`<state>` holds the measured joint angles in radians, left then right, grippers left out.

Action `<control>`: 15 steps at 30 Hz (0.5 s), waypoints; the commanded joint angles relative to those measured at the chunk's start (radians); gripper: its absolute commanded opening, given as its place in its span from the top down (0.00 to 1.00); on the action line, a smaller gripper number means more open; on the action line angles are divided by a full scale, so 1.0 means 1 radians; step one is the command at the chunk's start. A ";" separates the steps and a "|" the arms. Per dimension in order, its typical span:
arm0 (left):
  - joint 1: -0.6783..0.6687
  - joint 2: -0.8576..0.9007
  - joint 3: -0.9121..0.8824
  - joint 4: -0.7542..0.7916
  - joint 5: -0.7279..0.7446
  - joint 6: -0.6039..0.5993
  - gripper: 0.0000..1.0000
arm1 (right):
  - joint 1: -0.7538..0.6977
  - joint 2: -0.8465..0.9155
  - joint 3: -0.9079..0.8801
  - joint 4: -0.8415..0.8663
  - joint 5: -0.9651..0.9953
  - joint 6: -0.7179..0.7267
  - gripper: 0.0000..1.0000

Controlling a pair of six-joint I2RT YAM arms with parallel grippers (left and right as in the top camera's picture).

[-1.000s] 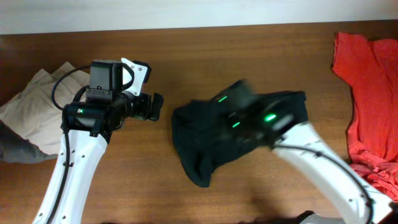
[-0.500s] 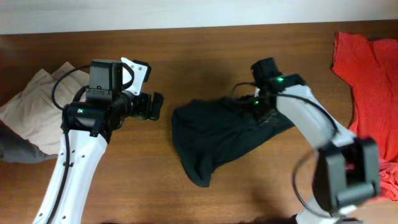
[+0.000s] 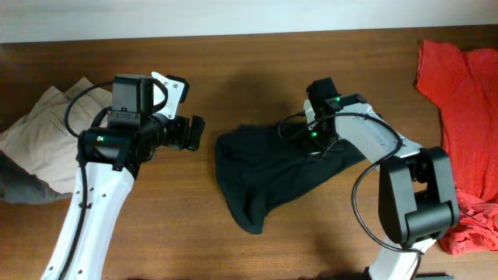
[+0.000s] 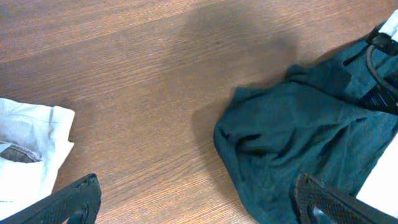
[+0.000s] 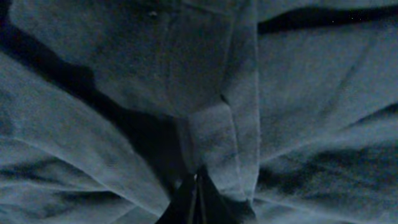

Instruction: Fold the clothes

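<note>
The clothes, a crumpled black T-shirt (image 3: 264, 175), lie in a heap at the middle of the wooden table. My right gripper (image 3: 315, 140) presses down on the shirt's upper right part. In the right wrist view its fingertips (image 5: 198, 177) meet, pinching a hemmed fold of the dark cloth (image 5: 205, 93). My left gripper (image 3: 194, 134) hovers to the left of the shirt, open wide with nothing between its fingers. From the left wrist, the gripper (image 4: 198, 193) spans bare wood, with the shirt (image 4: 298, 130) under its right finger.
Beige trousers (image 3: 39, 132) lie bunched at the left edge, also visible as a pale cloth (image 4: 31, 143) in the left wrist view. Bright red garments (image 3: 463, 124) spread along the right edge. Bare wood lies in front of the shirt.
My right arm swung back over the shirt to its upper right part, dropped onto the cloth and shut its fingers. The left arm has not moved.
</note>
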<state>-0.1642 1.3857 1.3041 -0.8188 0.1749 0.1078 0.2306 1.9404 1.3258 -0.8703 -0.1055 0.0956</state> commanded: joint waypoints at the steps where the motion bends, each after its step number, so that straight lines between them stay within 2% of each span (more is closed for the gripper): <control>1: 0.003 0.002 0.021 0.003 0.004 -0.002 0.01 | -0.002 -0.039 0.055 -0.014 0.019 -0.022 0.96; 10: 0.003 0.003 0.021 0.014 0.004 -0.002 0.01 | 0.024 -0.099 0.247 -0.075 -0.007 -0.085 0.96; 11: 0.003 0.003 0.021 0.014 0.004 -0.002 0.01 | 0.027 -0.099 0.247 -0.087 -0.007 -0.100 0.88; 12: 0.003 0.003 0.021 0.013 0.004 -0.002 0.01 | 0.030 -0.098 0.246 -0.112 -0.007 -0.115 0.76; 13: 0.003 0.003 0.021 0.011 0.004 -0.002 0.01 | 0.031 -0.098 0.240 -0.142 -0.007 -0.131 0.69; 15: 0.003 0.003 0.021 0.009 0.004 -0.002 0.01 | 0.031 -0.098 0.213 -0.183 -0.007 -0.158 0.62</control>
<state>-0.1642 1.3857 1.3041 -0.8078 0.1749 0.1078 0.2523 1.8454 1.5669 -1.0180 -0.1066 -0.0010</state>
